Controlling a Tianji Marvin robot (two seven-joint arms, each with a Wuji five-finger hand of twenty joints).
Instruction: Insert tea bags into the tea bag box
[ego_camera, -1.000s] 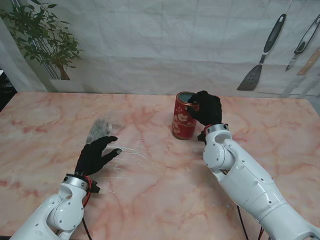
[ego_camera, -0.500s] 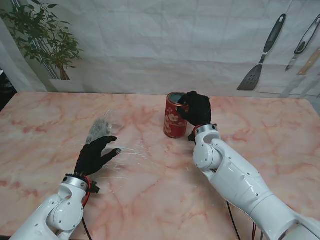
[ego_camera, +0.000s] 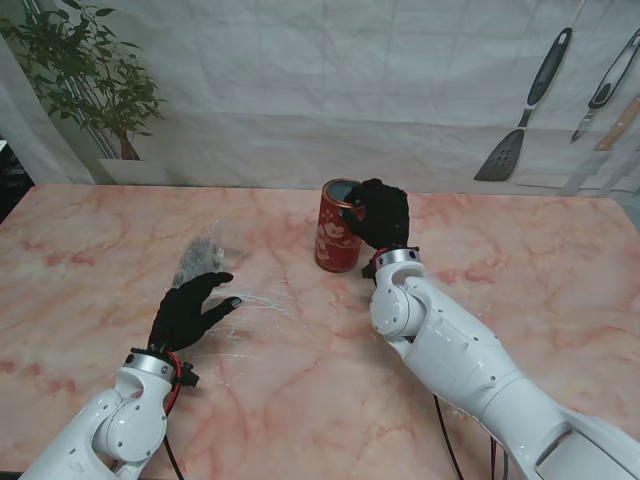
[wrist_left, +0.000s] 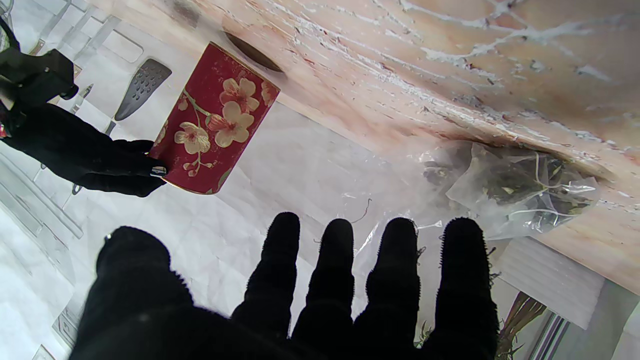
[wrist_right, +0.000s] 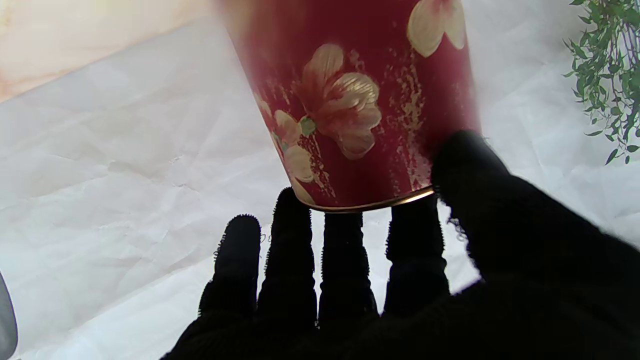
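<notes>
The left hand (ego_camera: 190, 312) lies low over the pink marbled surface (ego_camera: 90, 260), on the left side and nearer to me, with its black-gloved fingers (wrist_left: 395, 270) spread apart and holding nothing. Just beyond its fingertips, farther from me, a clear plastic bag of tea bags (ego_camera: 200, 256) lies flat on the surface; in the left wrist view the bag (wrist_left: 520, 190) shows dark leaves and white strings inside crumpled film, and the fingertips stand close to it, though whether they touch it cannot be told. To the bag's left the surface runs bare out to its left edge, and a potted plant (ego_camera: 85, 75) stands behind the far left corner.

Between the two hands lies a wide bare stretch of surface. Right of it, near the middle and towards the far edge, held just above the surface, is the tea bag box (ego_camera: 338, 226), a red round tin with pale flowers, upright and with its top open. The right hand (ego_camera: 380, 215) is wrapped on the tin's right side: in the right wrist view the thumb (wrist_right: 480, 180) presses one side near the gold rim (wrist_right: 370, 204) and the four fingers (wrist_right: 292, 250) reach past the other.

Farther right the surface is bare to its right edge. A spatula (ego_camera: 522, 110) and other utensils (ego_camera: 605, 90) hang on the white backdrop behind.
</notes>
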